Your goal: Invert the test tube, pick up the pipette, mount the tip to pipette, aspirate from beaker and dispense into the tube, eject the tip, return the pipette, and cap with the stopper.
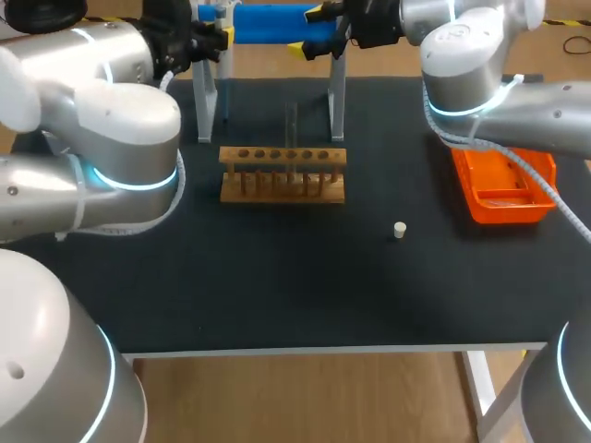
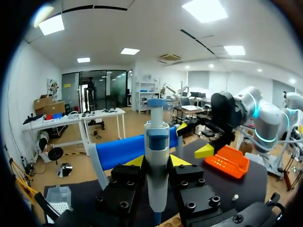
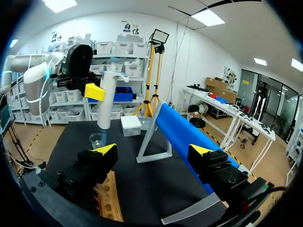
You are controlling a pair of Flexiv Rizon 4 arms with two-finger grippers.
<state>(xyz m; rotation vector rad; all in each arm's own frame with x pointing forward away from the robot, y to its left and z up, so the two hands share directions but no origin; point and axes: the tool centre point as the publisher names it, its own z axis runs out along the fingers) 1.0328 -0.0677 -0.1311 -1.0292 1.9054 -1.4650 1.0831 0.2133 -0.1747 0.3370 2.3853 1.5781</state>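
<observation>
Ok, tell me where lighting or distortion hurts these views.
Head view: flat light, the test tube nearly lost against the black table. Left wrist view: fisheye bows the blue stand bar; pipette evenly lit. Right wrist view: same bowing.

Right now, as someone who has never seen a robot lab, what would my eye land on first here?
The left gripper is clamped on a white and blue pipette, held upright at the back of the table beside a bright blue bar on a stand. A wooden tube rack stands mid-table. An orange tray sits to its right, and a small white stopper lies alone nearer the front.
</observation>
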